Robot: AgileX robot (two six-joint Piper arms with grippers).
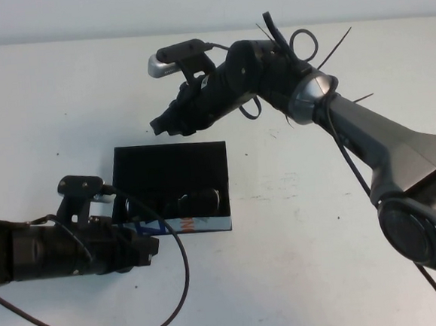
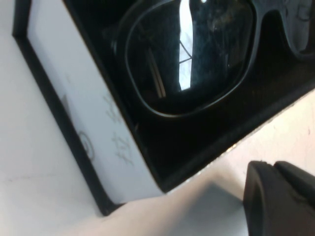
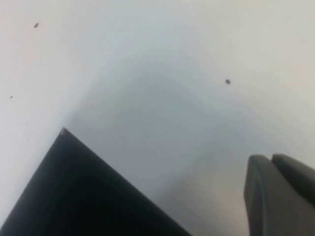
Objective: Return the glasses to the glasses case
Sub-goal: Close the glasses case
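Now, left to right. Your left gripper (image 1: 151, 247) low at glasses case (image 1: 171, 188) front-left corner; can't tell its finger state. Glasses (image 1: 177, 204) lie inside case, long axis along printed front edge, lenses facing that edge. Flap open, raised behind. Your right gripper (image 1: 163, 124) hovers just behind flap, looks pressed together. Risk: careless flap push slides case across table (image 1: 302, 277), or left arm's cable snags it.

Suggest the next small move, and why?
Probably the right hand, hovering at the far edge of the flap, should tip it forward to shut the case. The glasses already lie inside, and the left hand sits at the case's front-left corner.
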